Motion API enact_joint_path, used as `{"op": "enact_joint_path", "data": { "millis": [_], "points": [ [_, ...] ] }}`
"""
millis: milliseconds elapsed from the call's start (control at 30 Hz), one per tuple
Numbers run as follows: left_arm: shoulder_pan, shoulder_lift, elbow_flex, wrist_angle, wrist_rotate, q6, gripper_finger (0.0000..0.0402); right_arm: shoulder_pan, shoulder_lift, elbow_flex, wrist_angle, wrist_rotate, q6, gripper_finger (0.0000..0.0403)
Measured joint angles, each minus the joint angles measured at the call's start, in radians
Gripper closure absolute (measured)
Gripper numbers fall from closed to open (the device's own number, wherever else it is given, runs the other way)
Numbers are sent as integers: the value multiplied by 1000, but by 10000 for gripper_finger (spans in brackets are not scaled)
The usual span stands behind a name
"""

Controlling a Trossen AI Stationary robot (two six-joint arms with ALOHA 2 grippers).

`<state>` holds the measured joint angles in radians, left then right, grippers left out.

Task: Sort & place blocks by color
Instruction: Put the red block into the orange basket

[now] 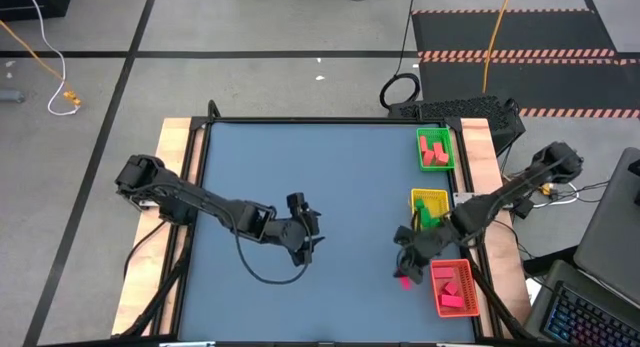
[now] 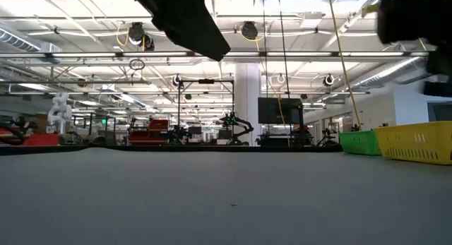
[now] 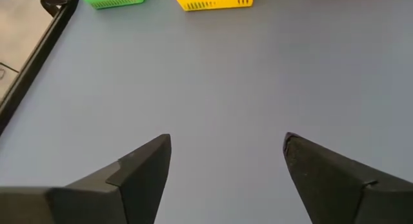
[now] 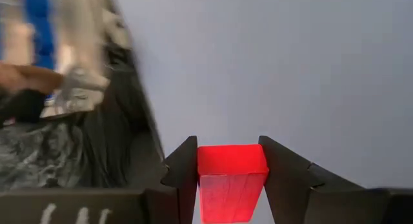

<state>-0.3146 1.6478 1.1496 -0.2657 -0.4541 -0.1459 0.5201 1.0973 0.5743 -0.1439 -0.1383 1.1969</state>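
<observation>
My right gripper [image 1: 404, 271] is shut on a red block [image 4: 231, 179], just left of the red tray [image 1: 470, 309] at the table's near right. That tray holds red blocks [image 1: 452, 290]. The yellow tray [image 1: 430, 195] holds green blocks [image 1: 430, 215]. The green tray [image 1: 448, 137] at the far right holds red blocks [image 1: 433, 155]. My left gripper [image 3: 226, 156] hovers open over bare table near the middle [image 1: 305, 239], with nothing between its fingers. My right gripper pinches the red block by two opposite sides [image 4: 201, 175] between its two fingers [image 4: 183, 169]. The fingers slant down toward the table's near left. The block's end face sticks out past the fingertips. In the high view the block [image 1: 405, 280] shows beside the red tray.
The three trays stand in a row along the table's right edge; in the low view the yellow tray [image 2: 417, 142] and the green tray [image 2: 360, 142] show at the right. The blue table top [image 1: 300, 177] stretches bare between the two arms. A laptop [image 1: 590, 307] sits off the table's right.
</observation>
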Motion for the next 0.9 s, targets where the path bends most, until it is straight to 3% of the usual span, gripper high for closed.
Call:
{"op": "enact_joint_path", "data": {
  "millis": [167,500,667,900],
  "points": [
    [21,-17,0,6,0,40,113,89,-9,0,-131,-99,260,274],
    [63,-113,0,-1,0,93,114,220,-34,1,-101,-231,585,274],
    [68,-135,-1,2,1,99,116,272,-69,1,-154,-232,664,274],
    [63,-136,0,12,8,92,123,308,-100,1,-382,-232,687,274]
  ]
}}
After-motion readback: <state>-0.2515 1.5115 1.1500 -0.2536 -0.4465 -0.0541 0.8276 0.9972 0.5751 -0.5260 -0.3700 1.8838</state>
